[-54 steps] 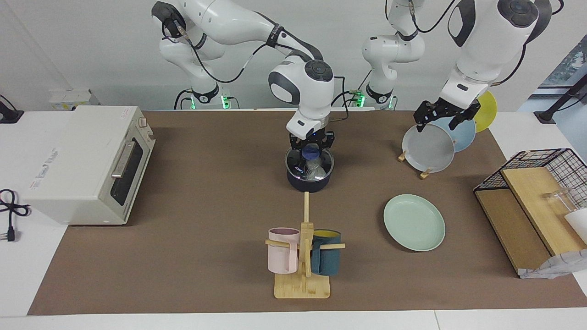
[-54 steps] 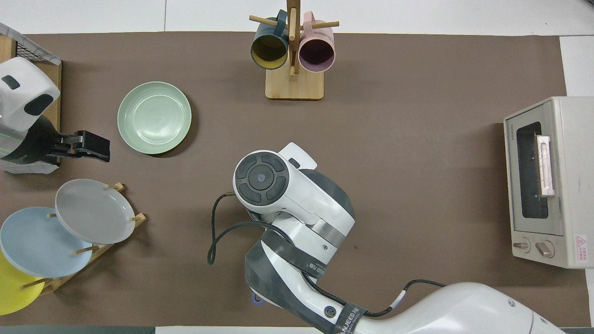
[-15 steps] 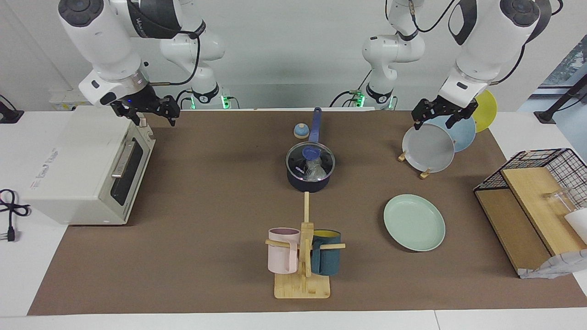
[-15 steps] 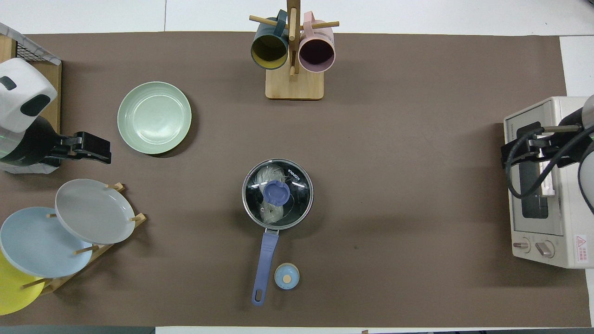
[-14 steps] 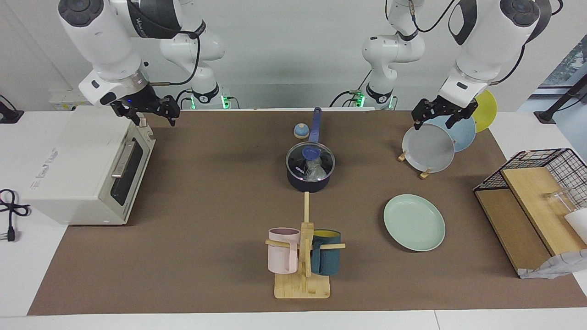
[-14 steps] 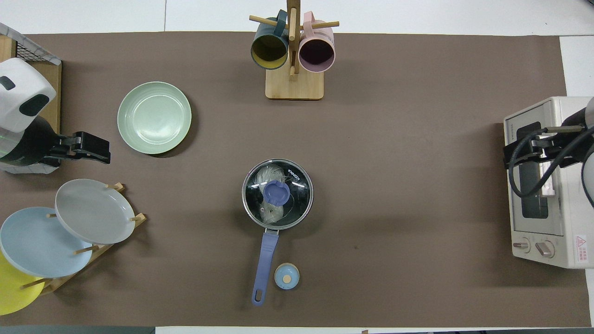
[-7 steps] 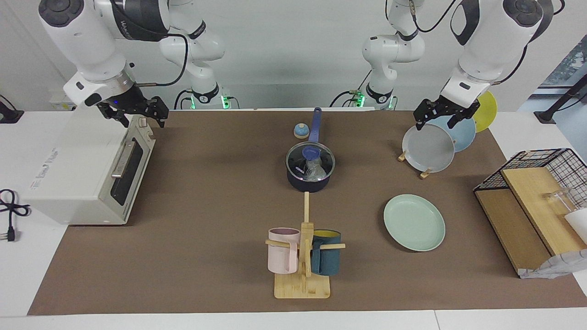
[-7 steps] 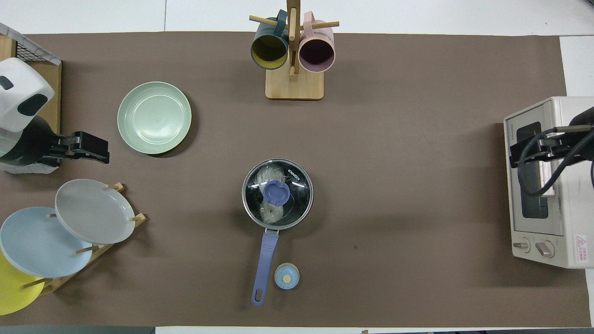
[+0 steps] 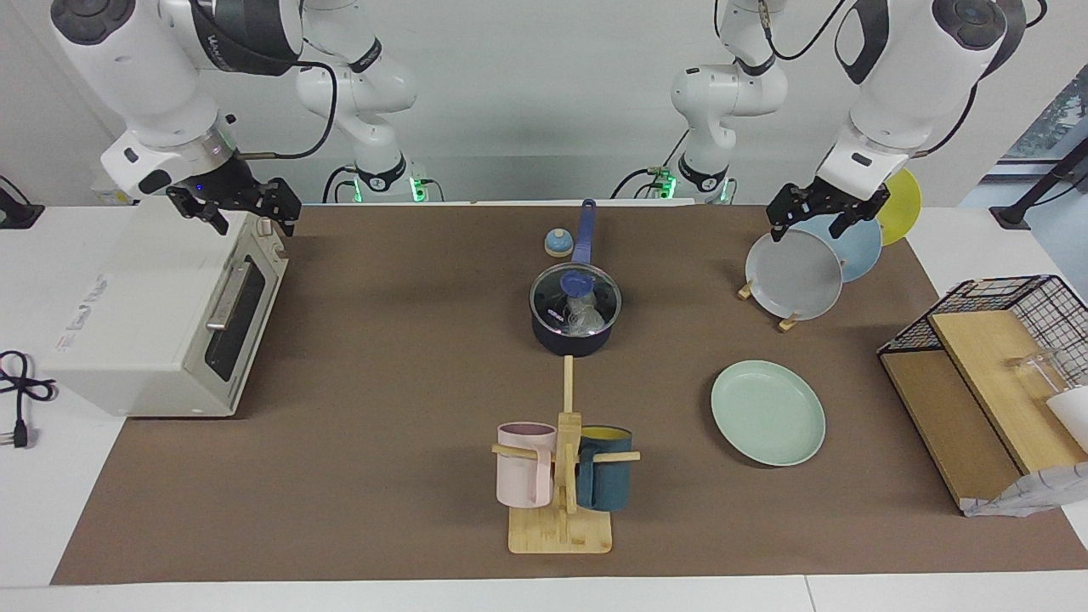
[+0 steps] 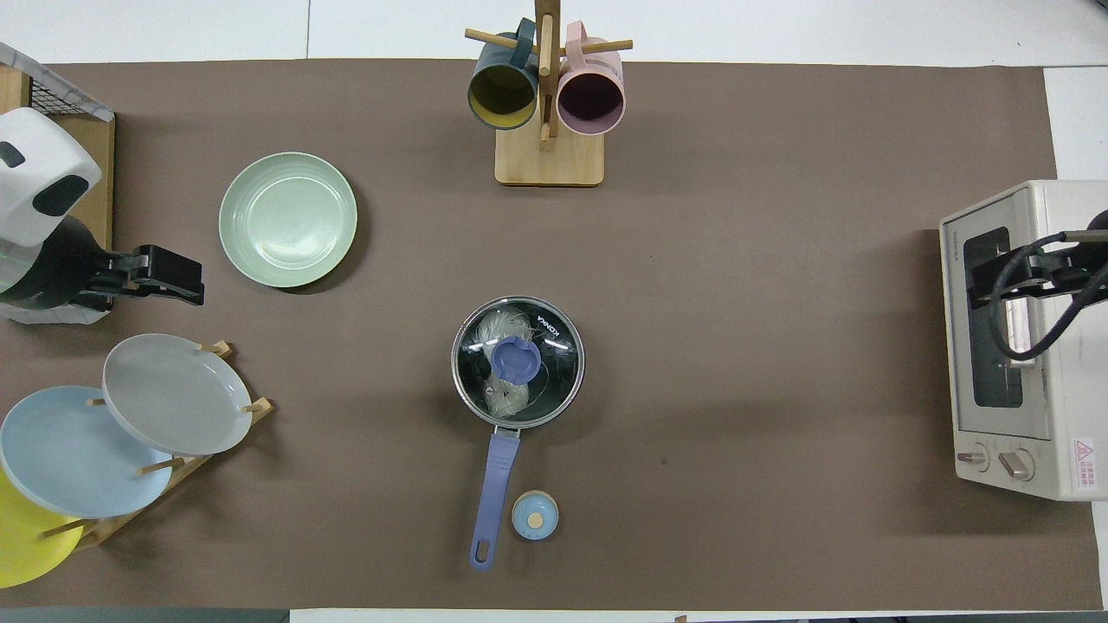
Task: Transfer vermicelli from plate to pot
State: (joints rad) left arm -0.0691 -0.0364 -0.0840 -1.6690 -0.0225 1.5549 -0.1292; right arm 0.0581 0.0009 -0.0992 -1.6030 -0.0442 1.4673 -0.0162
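Right gripper [image 9: 235, 208] has pulled away to over the toaster oven [image 9: 161, 306], jaws apart, empty. Left gripper [image 9: 822, 214] waits, jaws apart. Vermicelli [image 10: 502, 363] in lidded pot [image 9: 574, 336]; plate [image 9: 767, 413] bare. Transfer looks done.

Glossy glass lid [image 9: 575, 297], matt brown table cover [image 9: 382, 382], wooden mug stand [image 9: 561, 531]

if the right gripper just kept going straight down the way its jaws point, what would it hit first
Most likely the toaster oven: the right gripper hangs open over its top edge on the door side, jaws pointing down. Depth is unclear, so it might just miss that edge.
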